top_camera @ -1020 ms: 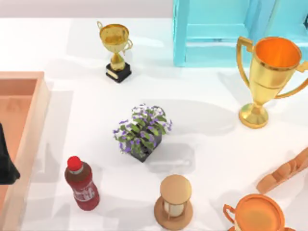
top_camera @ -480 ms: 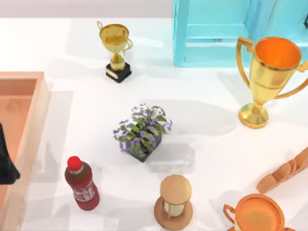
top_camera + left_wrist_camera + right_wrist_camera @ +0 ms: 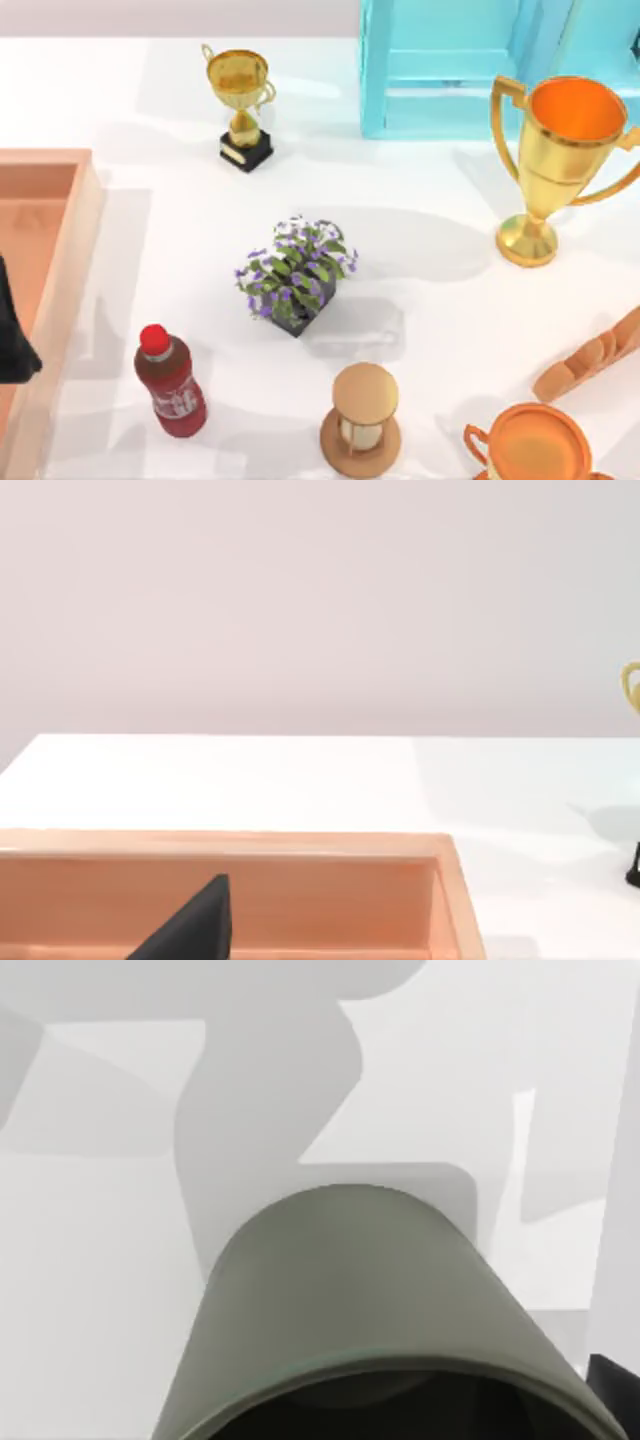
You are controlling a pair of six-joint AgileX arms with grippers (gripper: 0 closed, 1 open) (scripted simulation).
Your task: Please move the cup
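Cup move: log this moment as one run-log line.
cup: grey-green, close under right wrist camera | left gripper: over wooden tray at table's left | contact with cup: cannot tell

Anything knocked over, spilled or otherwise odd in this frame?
Nothing stands out. The bottle, plant, hourglass and both trophies stand upright on the table; no spills. The green cup shows close up in the right wrist view.

Grey-green cup (image 3: 350, 1290) close up, rim nearest camera, above white table (image 3: 90, 1260).

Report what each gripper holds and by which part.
It cannot be told. A grey-green cup sits close before the right wrist camera, but no fingers show on it. The left arm is over the wooden tray.
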